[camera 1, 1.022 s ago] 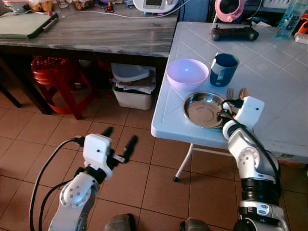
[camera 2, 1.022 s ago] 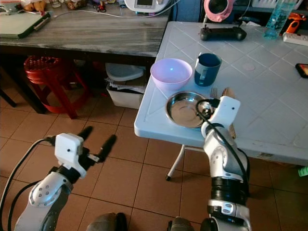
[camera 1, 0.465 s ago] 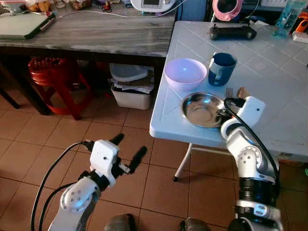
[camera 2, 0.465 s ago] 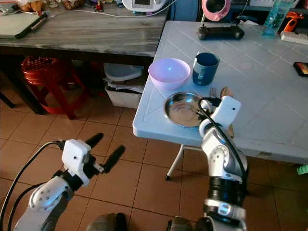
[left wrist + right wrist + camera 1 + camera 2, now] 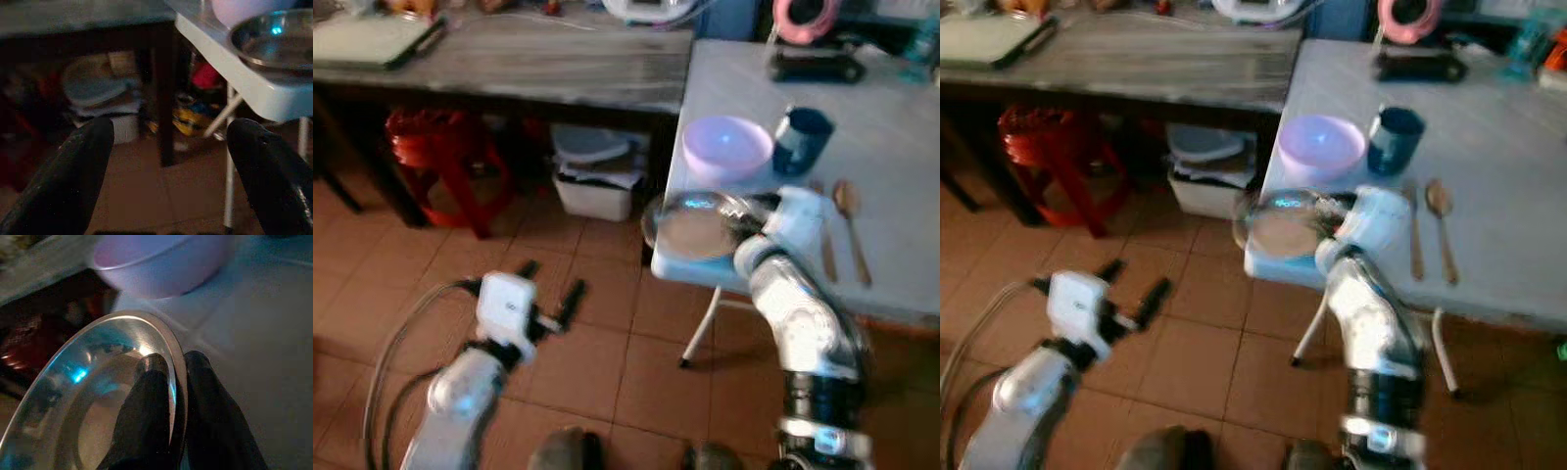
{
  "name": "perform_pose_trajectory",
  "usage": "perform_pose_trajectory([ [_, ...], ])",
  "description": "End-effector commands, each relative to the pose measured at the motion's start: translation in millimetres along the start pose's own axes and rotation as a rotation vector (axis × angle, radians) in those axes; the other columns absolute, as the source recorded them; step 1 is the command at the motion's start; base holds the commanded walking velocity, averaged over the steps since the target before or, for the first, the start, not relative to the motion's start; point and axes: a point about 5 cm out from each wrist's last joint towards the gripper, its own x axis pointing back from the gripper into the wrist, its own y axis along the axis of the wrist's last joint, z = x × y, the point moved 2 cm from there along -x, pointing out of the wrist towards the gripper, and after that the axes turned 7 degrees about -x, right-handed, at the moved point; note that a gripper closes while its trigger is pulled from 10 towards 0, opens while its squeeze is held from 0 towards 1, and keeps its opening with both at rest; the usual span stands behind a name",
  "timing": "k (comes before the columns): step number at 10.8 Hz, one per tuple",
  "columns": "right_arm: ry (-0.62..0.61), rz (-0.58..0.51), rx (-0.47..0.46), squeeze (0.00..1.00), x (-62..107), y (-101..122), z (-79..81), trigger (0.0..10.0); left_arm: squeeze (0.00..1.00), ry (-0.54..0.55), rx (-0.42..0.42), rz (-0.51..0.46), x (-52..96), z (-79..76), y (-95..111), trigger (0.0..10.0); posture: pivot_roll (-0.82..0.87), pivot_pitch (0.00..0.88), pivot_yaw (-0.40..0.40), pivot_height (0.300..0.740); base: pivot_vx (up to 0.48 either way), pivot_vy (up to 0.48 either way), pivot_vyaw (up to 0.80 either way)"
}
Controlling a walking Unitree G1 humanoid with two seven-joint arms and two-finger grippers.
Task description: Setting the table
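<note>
The right claw (image 5: 168, 396) pinches the steel plate's (image 5: 690, 227) rim at the white counter's (image 5: 901, 147) front-left corner; the left claw (image 5: 551, 291) hangs spread.

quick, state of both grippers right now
Left gripper: open, holding nothing, high over the floor.
Right gripper: shut on the steel plate rim at the white table edge.
</note>
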Motion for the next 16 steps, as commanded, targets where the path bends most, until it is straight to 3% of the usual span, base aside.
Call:
perform_pose_trajectory([
  [1,-0.016,-0.057,0.028,0.00,4.2,9.7,-6.8,0.0,0.00,0.009,-0.006,0.010,1.1,-1.8,-2.3,10.0,-0.03,0.058,0.046,0.740,0.000,0.469,0.00],
  [5,-0.008,-0.138,0.139,0.00,10.9,10.8,-14.3,0.0,0.00,0.150,-0.047,0.055,2.6,5.0,-11.2,10.0,-0.04,0.012,0.049,0.740,0.148,0.420,0.00],
  [11,0.032,-0.231,0.215,0.00,10.0,20.8,-6.6,0.0,0.00,0.154,-0.086,0.031,-7.3,9.2,-6.3,10.0,-0.05,0.000,0.058,0.740,0.361,0.312,0.00],
  [16,0.046,-0.252,0.253,0.00,10.2,18.3,-7.0,0.0,0.00,0.129,-0.071,0.006,-13.6,1.7,-3.3,10.0,-0.05,0.000,0.063,0.740,0.480,0.000,0.00],
])
